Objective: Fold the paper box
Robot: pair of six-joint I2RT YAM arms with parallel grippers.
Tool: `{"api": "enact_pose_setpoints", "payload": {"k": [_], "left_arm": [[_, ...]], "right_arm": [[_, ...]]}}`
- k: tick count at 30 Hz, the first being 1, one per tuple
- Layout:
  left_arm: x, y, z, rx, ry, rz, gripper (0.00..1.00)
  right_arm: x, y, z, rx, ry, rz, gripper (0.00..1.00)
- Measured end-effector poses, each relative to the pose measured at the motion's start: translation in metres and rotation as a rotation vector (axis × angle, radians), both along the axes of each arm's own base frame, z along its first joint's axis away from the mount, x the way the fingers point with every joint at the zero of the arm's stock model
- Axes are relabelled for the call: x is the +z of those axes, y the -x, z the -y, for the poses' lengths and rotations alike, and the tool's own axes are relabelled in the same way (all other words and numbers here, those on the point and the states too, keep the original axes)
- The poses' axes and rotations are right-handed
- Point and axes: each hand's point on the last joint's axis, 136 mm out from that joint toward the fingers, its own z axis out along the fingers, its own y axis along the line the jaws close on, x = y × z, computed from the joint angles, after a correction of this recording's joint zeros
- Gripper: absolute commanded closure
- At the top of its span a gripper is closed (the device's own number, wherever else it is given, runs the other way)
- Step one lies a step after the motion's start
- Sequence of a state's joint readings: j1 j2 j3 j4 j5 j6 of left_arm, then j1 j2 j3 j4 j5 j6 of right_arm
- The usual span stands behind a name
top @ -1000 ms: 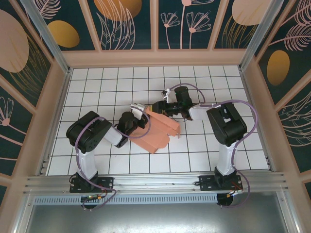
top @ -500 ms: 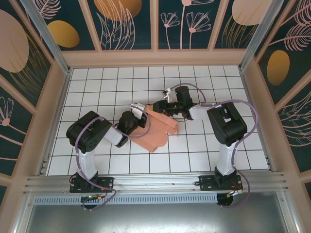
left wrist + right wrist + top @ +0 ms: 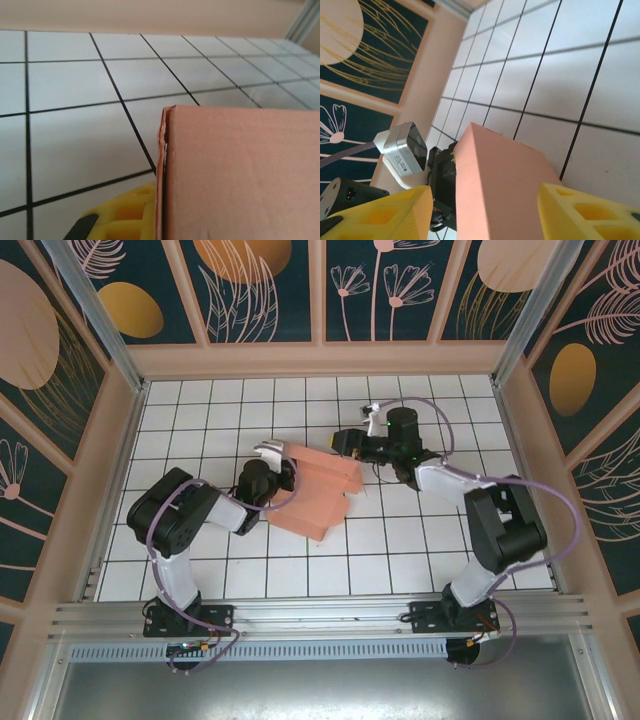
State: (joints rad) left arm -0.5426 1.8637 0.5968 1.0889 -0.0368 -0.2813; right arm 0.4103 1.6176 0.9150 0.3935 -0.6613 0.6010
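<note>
Cardboard in salmon pink, the paper box (image 3: 318,490) lies partly folded near the middle of the white tiled counter (image 3: 200,420). The left hand (image 3: 272,456) is clamped tight on the box's left edge. The right hand (image 3: 347,444) stands open at the far right corner, its yellow fingers (image 3: 385,212) raised clear of the box's end.

The paper box (image 3: 315,495) is salmon-pink, the table (image 3: 200,410) white with black grid lines (fingers (image 3: 585,210) yellow).

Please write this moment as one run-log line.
left gripper: shut on paper box edge | right gripper: open, raised clear of its other end | paper box: on table
</note>
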Motion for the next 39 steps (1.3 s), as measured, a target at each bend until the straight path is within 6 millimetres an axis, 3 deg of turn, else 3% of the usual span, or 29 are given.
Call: {"api": "enact_pose_setpoints", "payload": {"k": [4,8,13,17,26,33,39], "left_arm": [[0.021,-0.001,-0.003,0.025,0.096,0.007,1.0],[0.031,-0.002,-0.003,0.037,0.187,-0.009,1.0],[0.049,0.0,0.0,0.029,0.295,-0.028,1.0],[0.065,0.0,0.006,0.009,0.375,-0.035,1.0],[0.085,0.006,0.018,-0.054,0.514,-0.076,1.0],[0.11,0.007,0.022,-0.09,0.608,-0.054,1.0],[0.118,0.009,0.024,-0.114,0.643,-0.046,1.0]], "right_arm": [[0.025,0.005,0.027,-0.108,0.002,0.097,0.41],[0.038,0.014,0.059,-0.219,-0.015,0.157,0.41],[0.03,0.026,0.104,-0.368,-0.043,0.159,0.41],[0.021,0.037,0.122,-0.43,-0.065,0.132,0.41],[0.01,0.06,0.112,-0.369,-0.171,0.099,0.42],[0.043,0.08,0.084,-0.238,-0.308,0.168,0.43],[0.053,0.091,0.062,-0.156,-0.329,0.185,0.43]]}}
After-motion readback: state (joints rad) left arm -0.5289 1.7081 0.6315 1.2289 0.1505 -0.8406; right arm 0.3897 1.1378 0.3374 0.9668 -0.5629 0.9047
